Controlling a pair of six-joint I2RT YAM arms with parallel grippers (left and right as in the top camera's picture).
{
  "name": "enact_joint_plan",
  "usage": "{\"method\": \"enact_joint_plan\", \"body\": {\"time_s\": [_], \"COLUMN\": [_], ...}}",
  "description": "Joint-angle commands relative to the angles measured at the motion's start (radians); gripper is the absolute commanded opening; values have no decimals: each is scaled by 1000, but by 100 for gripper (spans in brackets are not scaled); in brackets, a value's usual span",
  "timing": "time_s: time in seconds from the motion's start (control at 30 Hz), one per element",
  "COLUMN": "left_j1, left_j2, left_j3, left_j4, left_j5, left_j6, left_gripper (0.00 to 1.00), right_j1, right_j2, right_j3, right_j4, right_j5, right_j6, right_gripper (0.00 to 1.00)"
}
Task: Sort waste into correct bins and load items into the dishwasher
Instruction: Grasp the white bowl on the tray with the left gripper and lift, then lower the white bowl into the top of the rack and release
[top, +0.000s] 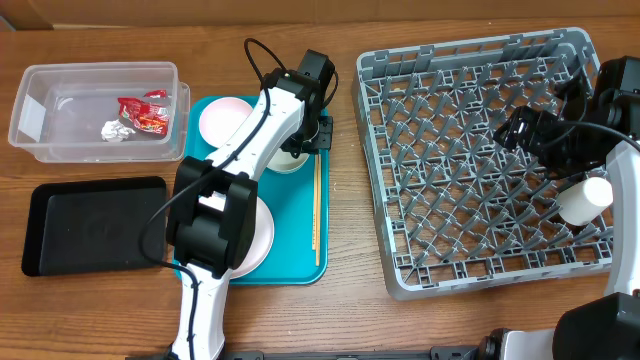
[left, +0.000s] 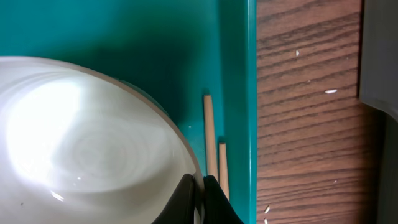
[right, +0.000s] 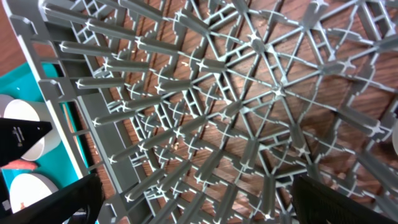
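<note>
My left gripper (left: 199, 190) is shut on the rim of a small white bowl (left: 87, 143), one finger inside and one outside. It reaches over the top right of the teal tray (top: 300, 272); the bowl (top: 288, 160) is partly under the arm. Two wooden chopsticks (left: 210, 137) lie beside the bowl along the tray's right side (top: 316, 210). My right gripper (right: 199, 205) is wide open and empty above the grey dish rack (right: 186, 93), over its middle right (top: 515, 130). The clear tub (top: 40, 80) holds the red wrapper (top: 143, 112) and the foil ball (top: 113, 130).
The black tray (top: 90, 225) lies in front of the tub. On the teal tray are a round white dish (top: 220, 120) and a larger pale plate (top: 258, 238), partly under my left arm. A white cup (top: 585, 200) lies in the rack (top: 400, 120). Rice grains (left: 331, 91) dot the wood.
</note>
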Motion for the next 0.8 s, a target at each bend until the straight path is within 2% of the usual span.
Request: {"method": "enact_joint_plan", "body": {"time_s": [0.0,0.1,0.2,0.23,0.27,0.33,0.43,0.57,0.77], "left_j1": [-6,-6,-7,-10,-13,-20,-43,-111,-190], "left_j2": [5,-19,-30,-30,-30,-29,-11,51,175], "left_j3": [84,245,439,484,494,502,496,496,496], "left_j4": [-44,-119,-122,-76,-42,105,357,690,1017], "left_j5": [11,65,369,534,609,875,1118,1144,1042], "left_j6": [14,27,61,81,87,76,7,-183,-427], "left_gripper": [4,4,4,4,4,4,4,4,4], "right_j1": [-7,-29,-63,-83,-97,-133,-176,-187,-187], "right_j2": [-29,-29,-29,-31,-34,-45,-69,-97,-114], "right_j3": [26,26,26,26,26,26,26,26,26], "right_j4": [-8,-19,-37,-48,-55,-72,-76,-79,-80], "right_j5": [63,120,258,346,393,463,457,454,454], "right_j6": [2,5,77,143,180,236,238,238,237], "right_gripper": [100,100,100,100,100,100,100,100,100]}}
